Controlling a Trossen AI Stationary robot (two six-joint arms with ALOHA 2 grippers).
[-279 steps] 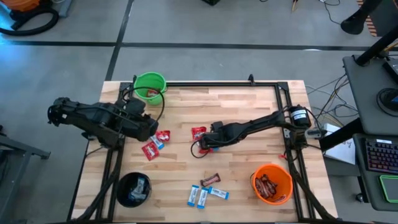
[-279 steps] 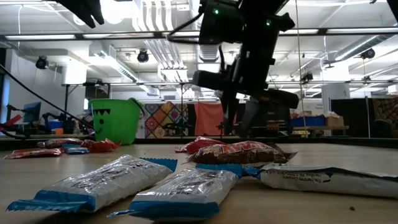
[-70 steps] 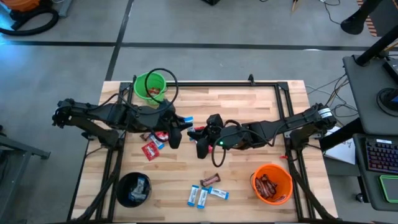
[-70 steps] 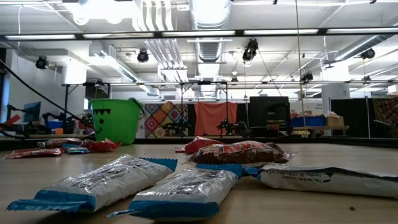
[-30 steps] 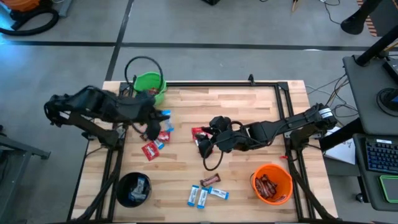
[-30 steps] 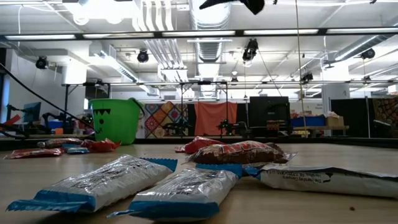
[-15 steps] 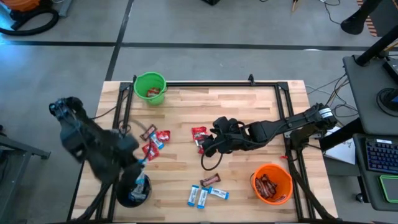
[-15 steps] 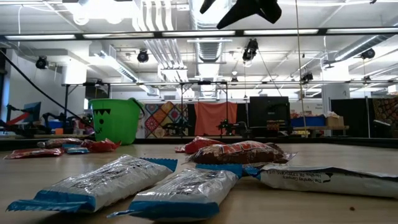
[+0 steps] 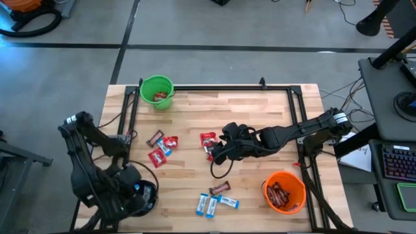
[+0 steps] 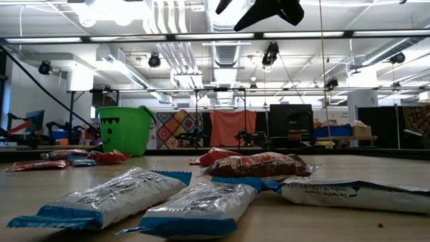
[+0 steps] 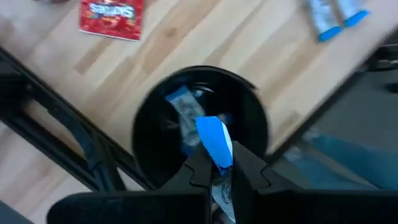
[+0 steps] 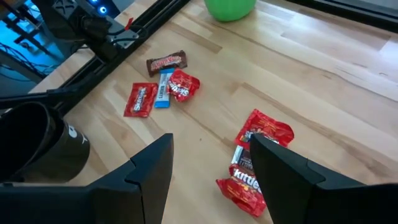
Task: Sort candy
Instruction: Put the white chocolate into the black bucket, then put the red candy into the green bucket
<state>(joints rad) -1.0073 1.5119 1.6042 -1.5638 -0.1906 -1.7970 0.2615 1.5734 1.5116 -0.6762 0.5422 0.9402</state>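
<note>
Candy lies scattered over the wooden table (image 9: 260, 110), and one piece is in my grasp: my left gripper (image 11: 219, 171) is clamped on a blue-and-white packet (image 11: 214, 140), held directly above the black bucket (image 11: 252, 130) at the table's near-left corner, where other blue-wrapped pieces already lie inside. My right gripper (image 12: 211, 168) hangs over the middle of the table with its fingers partly open and nothing between them. Just ahead of it are the red packets (image 12: 264, 130) with a dark bar tucked among them. Farther off, toward the left side, sit a brown bar (image 12: 166, 62), two more red packets and a blue one. Three blue-and-white packets (image 9: 211, 205) and another brown bar (image 9: 220, 188) lie near the front edge, between the black bucket and the orange bucket (image 9: 284, 192). The green bucket (image 9: 156, 91) stands at the far-left corner.
</note>
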